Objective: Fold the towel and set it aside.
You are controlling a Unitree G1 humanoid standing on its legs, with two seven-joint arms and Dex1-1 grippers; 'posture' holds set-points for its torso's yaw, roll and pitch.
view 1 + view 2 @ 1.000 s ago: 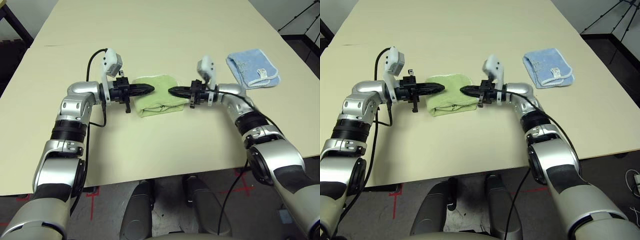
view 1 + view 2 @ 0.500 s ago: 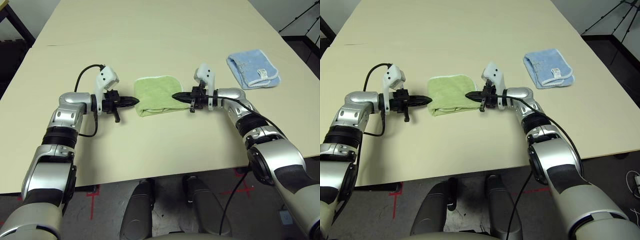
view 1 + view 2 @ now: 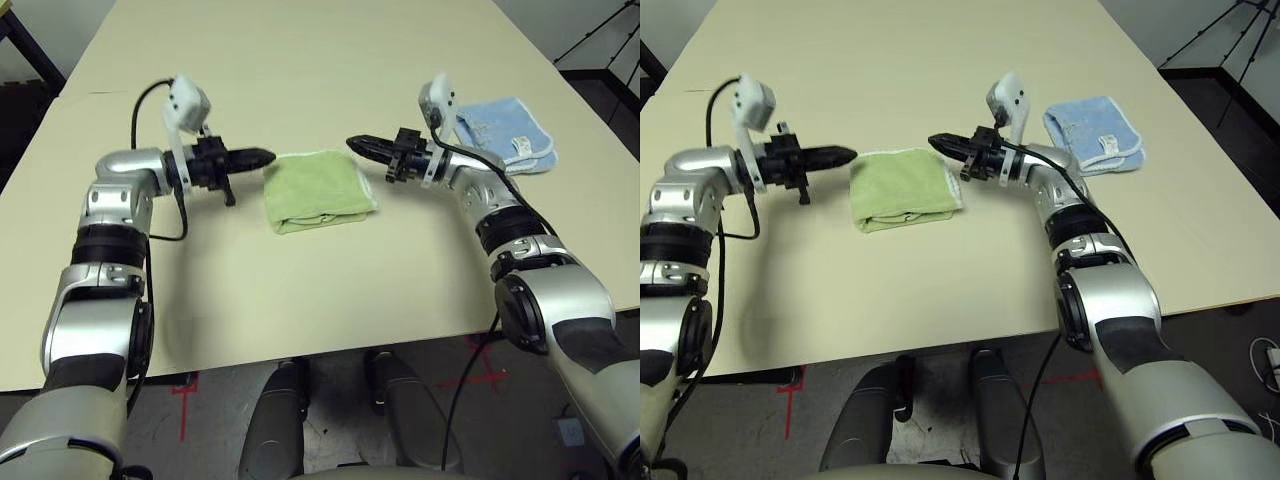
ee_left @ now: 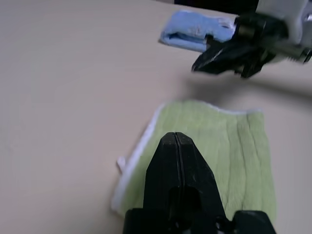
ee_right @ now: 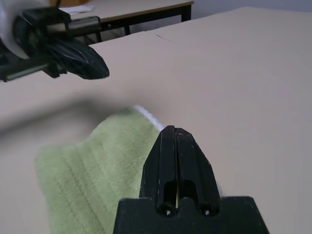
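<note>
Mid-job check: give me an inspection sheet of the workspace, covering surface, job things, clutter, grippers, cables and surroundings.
Surface: beige table, flat, with a thin dark line near its far left edge.
Job's things: green towel folded into a small packet, lying flat between the two grippers.
Clutter: folded light-blue cloth on the robot's right side of the table, apart from the towel.
Grippers: left gripper shut, empty, beside the towel's left edge; right gripper shut, empty, raised near the towel's far right corner.
Cables: black cable looping off the left wrist; another along the right forearm.
Surroundings: tripod legs on the floor at far right; red tape marks on the floor.
</note>
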